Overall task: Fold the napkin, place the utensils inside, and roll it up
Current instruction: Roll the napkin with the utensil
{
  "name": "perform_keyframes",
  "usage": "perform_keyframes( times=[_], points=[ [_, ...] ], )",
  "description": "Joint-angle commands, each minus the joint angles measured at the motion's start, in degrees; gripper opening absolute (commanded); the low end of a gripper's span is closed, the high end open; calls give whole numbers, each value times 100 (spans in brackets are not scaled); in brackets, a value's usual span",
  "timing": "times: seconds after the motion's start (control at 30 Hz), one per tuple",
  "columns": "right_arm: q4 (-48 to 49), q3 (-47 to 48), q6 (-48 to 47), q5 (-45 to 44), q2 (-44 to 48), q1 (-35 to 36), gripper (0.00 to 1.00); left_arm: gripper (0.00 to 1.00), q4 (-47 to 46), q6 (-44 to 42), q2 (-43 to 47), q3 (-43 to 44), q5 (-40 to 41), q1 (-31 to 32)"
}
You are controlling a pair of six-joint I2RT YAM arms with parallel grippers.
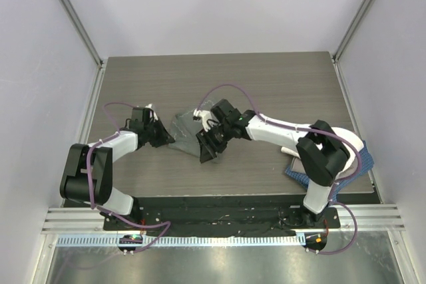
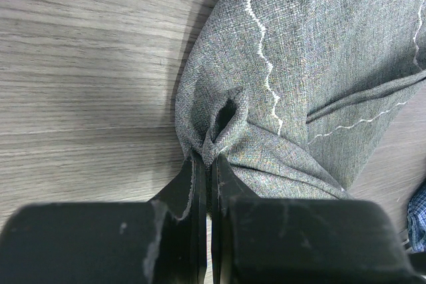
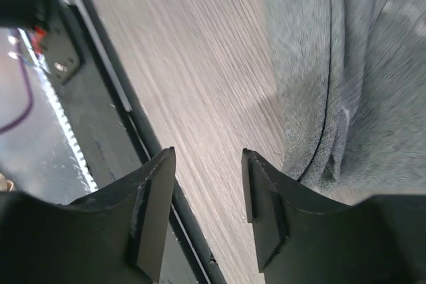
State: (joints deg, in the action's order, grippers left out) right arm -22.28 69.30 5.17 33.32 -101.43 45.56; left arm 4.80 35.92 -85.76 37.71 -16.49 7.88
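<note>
At the middle of the surface [image 1: 279, 84], a little toward its left edge: one napkin [image 1: 181, 126], grey-green, bunched and creased, not yet folded flat.

Left jaws: clamped together on a puckered pinch of the cloth's left hem.

Right jaws: apart and empty, over bare wood just beside the napkin's near-right side, with a hanging fold close to one finger.

At the near right corner: blue checked cloth [image 1: 297, 176], partly under my right arm.

Fork: not seen.

Step in hand, as I judge it: spreading the napkin for its fold. To do it well:
- Take a single layer at a hem corner with the right jaws.
- Hold the left pinch firm.
- Draw the two apart, low and level, until the stitch lines run straight.
</note>
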Motion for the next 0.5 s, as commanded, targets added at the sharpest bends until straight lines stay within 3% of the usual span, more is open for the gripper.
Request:
perform_keyframes(
  times=[0.0,0.2,0.47],
  points=[
    [-127,-4,90,-18,-219,-30,48,0,83,-112,-29,149,129,3],
    [-294,154,28,-273,-466,-301,39,0,109,-121,6,149,155,3],
    [-233,119,-139,-326,-1063,-434,38,0,118,-94,41,157,129,3]
  ],
)
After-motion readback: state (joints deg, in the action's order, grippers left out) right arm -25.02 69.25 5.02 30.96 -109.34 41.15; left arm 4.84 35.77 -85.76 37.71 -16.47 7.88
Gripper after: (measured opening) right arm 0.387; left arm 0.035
